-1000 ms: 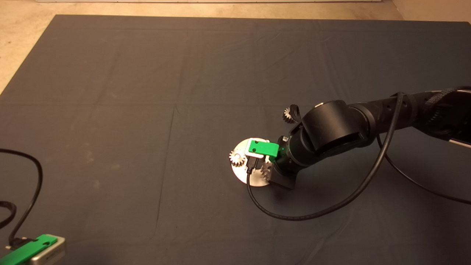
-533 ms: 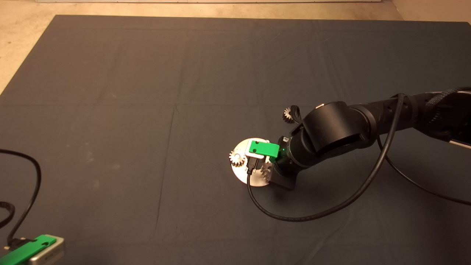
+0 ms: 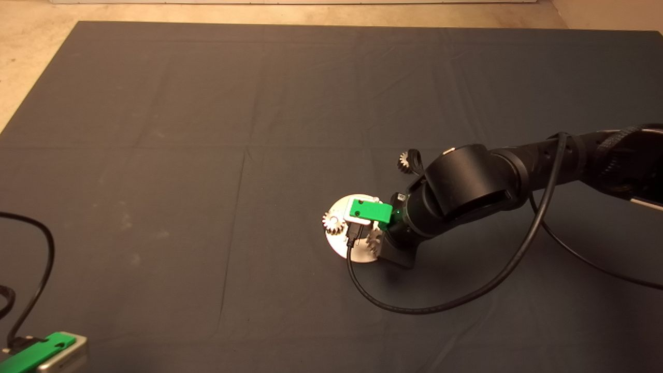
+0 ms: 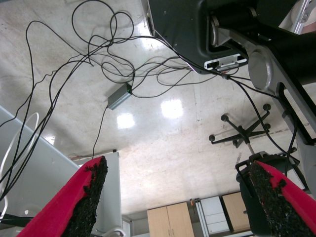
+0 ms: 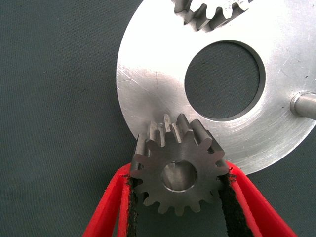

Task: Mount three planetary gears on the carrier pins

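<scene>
From the right wrist view, my right tool grips a planetary gear between its red fingers, the pads pressed on the teeth at either side. The bore shows something silvery inside, so I judge this gear is on, or nearly on, its carrier pin, though I cannot tell whether it is fully seated. Beyond it lies the carrier disc, with a bare pin at the frame's right edge and a seated gear at the top.

In the head view the disc sits just right of centre, one gear at its left rim. The third gear lies on the mat up and to the right, apart from the disc. So, by my reckoning: one done, one in hand, one left.

My left tool is parked at the lower left, fingers spread wide.
</scene>
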Controlling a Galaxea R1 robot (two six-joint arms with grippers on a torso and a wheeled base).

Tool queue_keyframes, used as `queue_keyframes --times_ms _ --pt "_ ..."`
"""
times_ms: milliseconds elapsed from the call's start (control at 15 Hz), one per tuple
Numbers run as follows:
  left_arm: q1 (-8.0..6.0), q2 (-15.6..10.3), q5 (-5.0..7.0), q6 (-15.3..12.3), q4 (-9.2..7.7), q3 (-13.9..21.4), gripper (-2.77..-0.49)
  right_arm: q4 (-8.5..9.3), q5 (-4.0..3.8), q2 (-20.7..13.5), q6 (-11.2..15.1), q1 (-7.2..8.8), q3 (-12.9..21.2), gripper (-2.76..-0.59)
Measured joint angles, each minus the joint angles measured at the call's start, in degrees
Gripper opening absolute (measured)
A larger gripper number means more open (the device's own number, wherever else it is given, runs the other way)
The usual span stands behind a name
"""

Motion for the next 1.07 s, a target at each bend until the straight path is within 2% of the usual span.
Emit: queue_keyframes --times_ms 333,933,1067 --pt "0.0 -0.1 0.01 0.2 0.0 0.0 -1.22 -0.02 -0.57 0.6 0.0 -0.21 0.0 -2.41" --pt "0.0 -0.2 0.0 0.3 0.0 0.0 -1.22 -0.09 -0.35 0.1 0.0 -0.57 0.4 -2.41" --pt "0.0 -0.2 0.01 0.3 0.0 0.0 -1.22 -0.12 0.06 -0.2 0.0 -0.62 0.5 -2.41"
